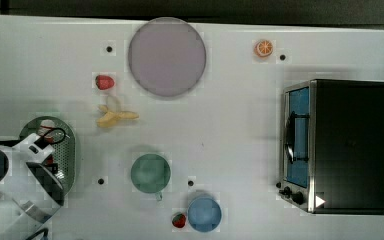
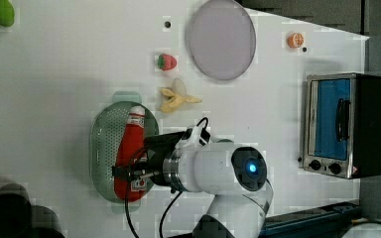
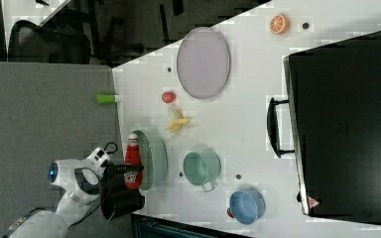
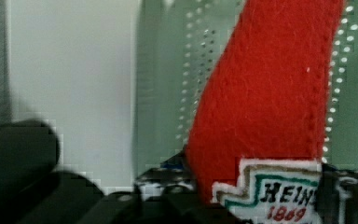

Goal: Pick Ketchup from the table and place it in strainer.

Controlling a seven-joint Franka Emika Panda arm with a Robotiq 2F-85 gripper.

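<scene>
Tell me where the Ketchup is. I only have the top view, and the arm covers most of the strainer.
Observer: In the left view the Ketchup lies lengthwise inside the outline of the strainer.
Operator: Give me its orientation.
Observer: Its white cap points toward the left view's top, the end nearest the banana.
Operator: Say where the gripper sits on it.
Observer: The gripper is at the label end, opposite the cap. The wrist view has the strainer's perforated bottom behind the red body, but I can't tell whether the bottle rests on it.
</scene>
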